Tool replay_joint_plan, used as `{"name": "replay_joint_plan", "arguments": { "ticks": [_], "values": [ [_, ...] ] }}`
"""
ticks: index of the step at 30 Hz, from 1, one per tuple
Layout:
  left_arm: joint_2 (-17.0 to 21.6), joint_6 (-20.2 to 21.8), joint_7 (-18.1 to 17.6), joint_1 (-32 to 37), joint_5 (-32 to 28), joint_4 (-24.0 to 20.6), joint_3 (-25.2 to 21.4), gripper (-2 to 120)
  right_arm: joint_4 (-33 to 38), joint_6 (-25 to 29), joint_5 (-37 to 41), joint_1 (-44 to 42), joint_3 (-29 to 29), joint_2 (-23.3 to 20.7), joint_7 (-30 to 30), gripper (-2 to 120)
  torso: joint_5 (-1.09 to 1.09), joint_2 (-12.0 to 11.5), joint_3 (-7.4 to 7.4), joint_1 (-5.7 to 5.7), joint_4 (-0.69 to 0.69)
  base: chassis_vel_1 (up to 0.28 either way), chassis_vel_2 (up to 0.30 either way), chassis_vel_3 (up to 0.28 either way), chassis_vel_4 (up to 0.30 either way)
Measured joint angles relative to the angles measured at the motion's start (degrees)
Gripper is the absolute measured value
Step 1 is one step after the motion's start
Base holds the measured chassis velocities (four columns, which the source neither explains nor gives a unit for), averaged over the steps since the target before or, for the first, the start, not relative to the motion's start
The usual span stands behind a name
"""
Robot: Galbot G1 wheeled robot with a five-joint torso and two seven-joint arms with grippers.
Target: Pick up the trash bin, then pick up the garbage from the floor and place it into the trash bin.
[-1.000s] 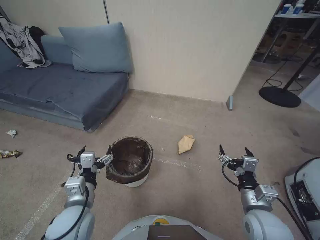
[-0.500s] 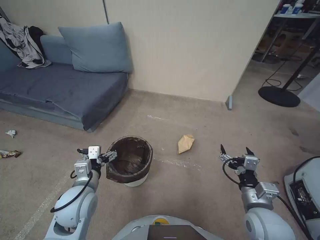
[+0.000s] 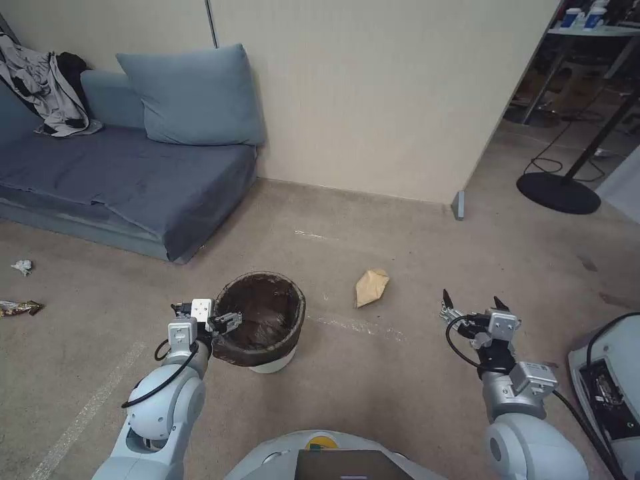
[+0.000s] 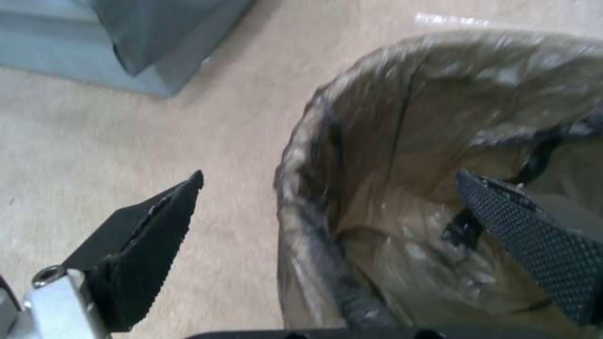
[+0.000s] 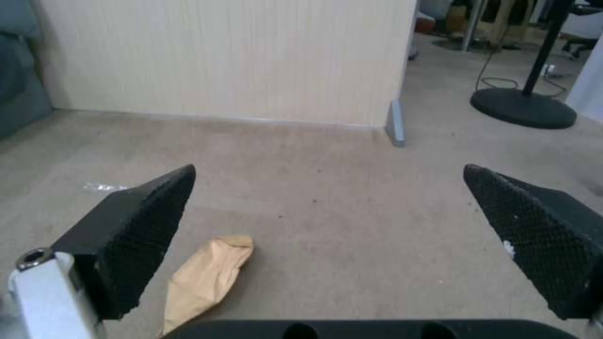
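Observation:
The trash bin [image 3: 263, 327] is a small white bucket lined with a dark crinkled bag, standing on the carpet just ahead of me. My left gripper [image 3: 215, 320] is open at the bin's left rim. In the left wrist view the left gripper [image 4: 330, 174] straddles the rim of the trash bin [image 4: 402, 117], with one finger outside and the other inside the bag. Garbage lies around: a crumpled tan paper [image 3: 371, 287] right of the bin, a white paper ball [image 3: 23, 267] and a wrapper [image 3: 17, 308] far left. My right gripper [image 3: 470, 303] hangs open above bare carpet, with the tan paper [image 5: 207, 278] ahead of it.
A blue sofa [image 3: 127, 180] with a cushion and clothes fills the back left. A beige wall [image 3: 373, 100] ends at a corner post [image 3: 459, 205]. A black stand base [image 3: 560, 193] sits back right. A white machine [image 3: 610, 387] stands at my right.
My left arm has swung inward toward the bin and its gripper now sits over the rim. The right arm has barely moved, and the bin and litter stayed put.

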Motion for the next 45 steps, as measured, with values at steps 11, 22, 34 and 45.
{"name": "replay_joint_plan", "arguments": {
  "ticks": [11,22,34,45],
  "values": [
    [-0.76,0.72,-2.86,-0.23,-1.79,1.34,-0.23,100,-0.07,0.01,-0.35,0.08,-0.06,0.25,0.34,100,0.00,0.00,0.00,0.00,0.00,0.000,0.000,0.000,0.000],
    [-1.12,0.90,-5.50,-0.78,-4.97,2.83,-0.30,100,-0.23,0.01,-0.51,0.04,-0.09,0.33,0.64,100,0.00,0.00,0.00,0.00,0.00,0.000,0.000,0.000,0.000],
    [-2.34,0.81,-6.07,-1.52,-5.02,6.29,0.27,88,-0.66,0.10,-0.68,0.02,-0.61,0.31,0.73,100,0.00,0.00,0.00,0.00,-0.01,0.000,0.000,0.000,0.000],
    [-2.41,0.75,-6.08,-1.89,-5.08,7.87,0.40,48,-0.67,0.23,-0.62,0.05,-0.77,0.50,1.17,100,0.00,0.00,0.00,0.00,-0.01,0.000,0.000,0.000,0.000]
  ]
}}
